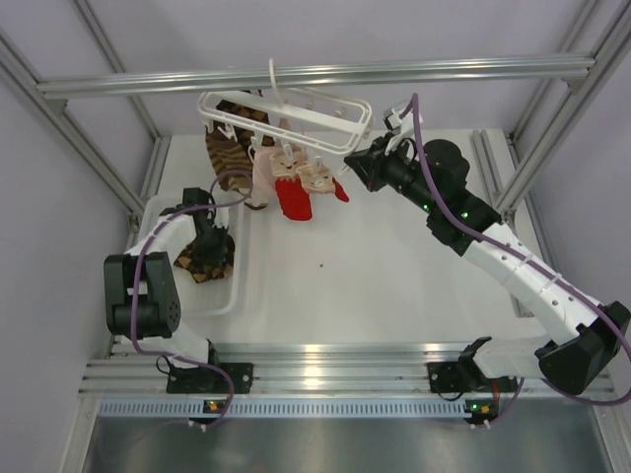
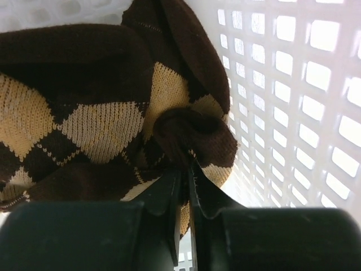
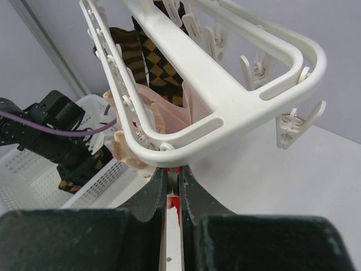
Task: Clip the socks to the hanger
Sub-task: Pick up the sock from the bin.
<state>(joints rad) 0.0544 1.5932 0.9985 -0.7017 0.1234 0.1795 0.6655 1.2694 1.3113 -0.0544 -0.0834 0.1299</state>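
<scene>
Gripping a fold of the checked sock (image 2: 101, 118) in the white basket (image 2: 293, 84) at left, left tool (image 2: 184, 169) clamped, right tool (image 3: 174, 172) pressed together at the hanger (image 3: 225, 96) rim

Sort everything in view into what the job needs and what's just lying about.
Job:
hanger
hung checked sock
loose checked sock, pinched by the left gripper
right gripper, shut at the hanger's rim
red sock, pink sock and tan fuzzy pieces, all hanging from the hanger

Lying about:
basket holding the loose sock
</scene>
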